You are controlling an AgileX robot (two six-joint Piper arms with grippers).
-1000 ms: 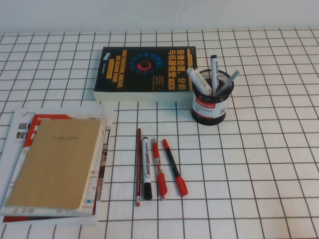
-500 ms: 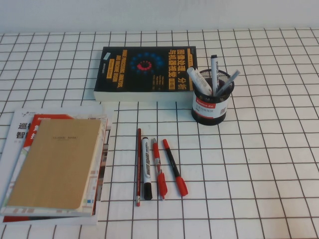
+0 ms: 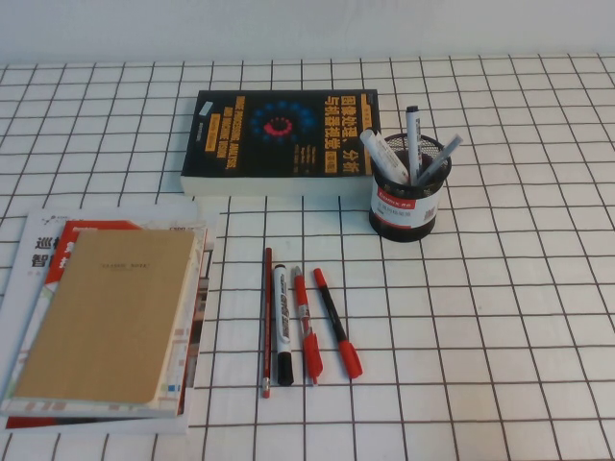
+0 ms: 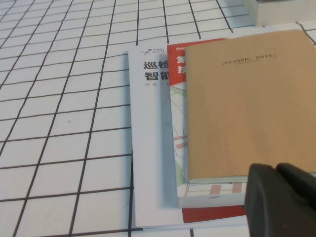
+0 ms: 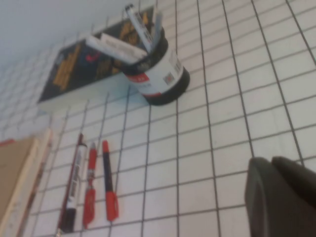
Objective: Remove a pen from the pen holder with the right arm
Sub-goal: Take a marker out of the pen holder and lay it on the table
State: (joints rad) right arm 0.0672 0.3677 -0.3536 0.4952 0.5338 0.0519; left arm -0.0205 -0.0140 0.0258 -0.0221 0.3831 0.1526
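Right gripper [image 5: 272, 162] hangs above the gridded table [image 3: 519, 317], near side and well apart from the pen holder [image 3: 404, 206], with its jaws pressed together and nothing held. Left gripper [image 4: 276, 168] is parked on the near side of the tan notebook [image 4: 242, 103], and I see no gap between its jaws either.

The holder stands upright just beside the black book [image 3: 279, 139]. Inside it are an upright grey marker [image 3: 412, 134], a white marker [image 3: 382, 154] leaning toward the book, and a grey pen [image 3: 444, 156] leaning the other way.

My risks:
- If I go in with the jaws shut, I shove the pens or tip the holder.
- The pens cross inside, so I may pinch two at once.
- The holder looks light, so it may ride up with the pen or topple on a slanted pull.
- The loose pens [image 3: 306, 327] on the table are a wrong target.
- The book crowds any approach from that side.
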